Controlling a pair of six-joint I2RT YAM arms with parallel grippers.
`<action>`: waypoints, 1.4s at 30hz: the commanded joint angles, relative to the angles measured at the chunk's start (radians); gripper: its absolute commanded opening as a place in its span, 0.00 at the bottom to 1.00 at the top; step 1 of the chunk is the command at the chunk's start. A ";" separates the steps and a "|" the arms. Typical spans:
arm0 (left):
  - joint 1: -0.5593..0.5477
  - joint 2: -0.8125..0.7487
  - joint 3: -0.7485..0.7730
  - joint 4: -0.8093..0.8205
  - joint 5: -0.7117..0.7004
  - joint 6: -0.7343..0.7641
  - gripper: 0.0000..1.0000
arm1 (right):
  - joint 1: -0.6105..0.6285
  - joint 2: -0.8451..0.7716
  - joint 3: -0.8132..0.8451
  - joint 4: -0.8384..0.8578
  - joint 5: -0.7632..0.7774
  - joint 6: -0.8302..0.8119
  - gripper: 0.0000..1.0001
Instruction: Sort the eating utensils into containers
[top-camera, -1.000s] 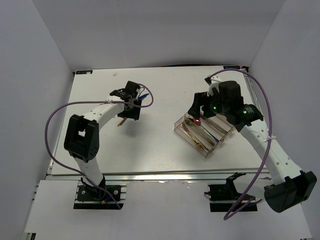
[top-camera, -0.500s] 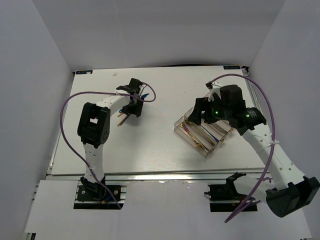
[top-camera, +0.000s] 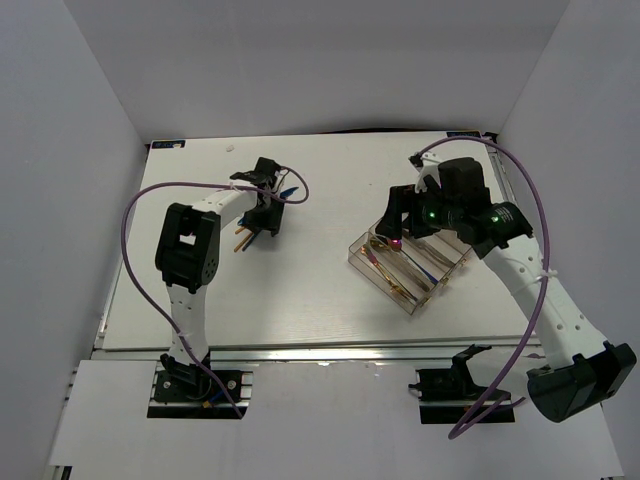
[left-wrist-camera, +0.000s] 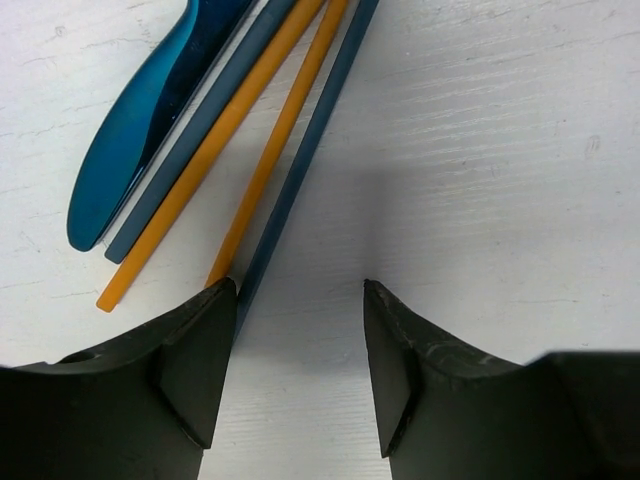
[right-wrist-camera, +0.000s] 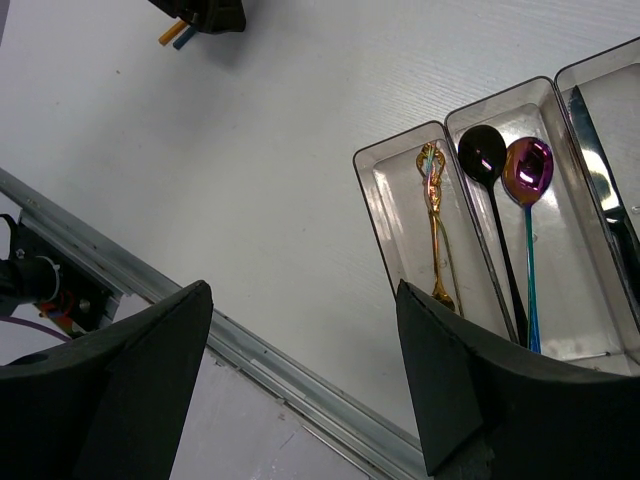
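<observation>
Loose utensils lie on the table at the far left: a blue spoon (left-wrist-camera: 140, 130), two orange chopsticks (left-wrist-camera: 255, 95) and two blue-grey sticks (left-wrist-camera: 310, 150). My left gripper (left-wrist-camera: 300, 340) is open and low over their near ends, its left finger (left-wrist-camera: 195, 365) against the dark blue stick; from above the gripper (top-camera: 262, 215) covers most of the pile. The clear tray (top-camera: 383, 287) holds a gold utensil (right-wrist-camera: 436, 215), a dark spoon (right-wrist-camera: 483, 155) and an iridescent spoon (right-wrist-camera: 528, 170). My right gripper (right-wrist-camera: 300, 380) is open and empty above the tray's left end (top-camera: 392, 228).
The tray (right-wrist-camera: 372, 205) lies at an angle on the right half of the white table. A metal rail (right-wrist-camera: 250, 350) runs along the table's near edge. White walls close the workspace on three sides. A purple cable (top-camera: 125, 230) loops beside the left arm.
The left arm's elbow has swung up toward the far side while its gripper stayed over the loose utensils. The right gripper has shifted slightly above the tray.
</observation>
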 joint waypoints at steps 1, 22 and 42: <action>0.011 0.010 -0.005 0.009 0.028 0.001 0.63 | 0.000 0.006 0.052 -0.003 0.002 -0.004 0.79; -0.178 -0.174 -0.274 0.003 0.056 -0.352 0.00 | -0.196 -0.078 -0.342 0.461 -0.318 0.485 0.82; -0.283 -0.628 -0.505 0.565 0.603 -0.700 0.00 | 0.074 0.320 -0.203 0.770 -0.204 0.553 0.77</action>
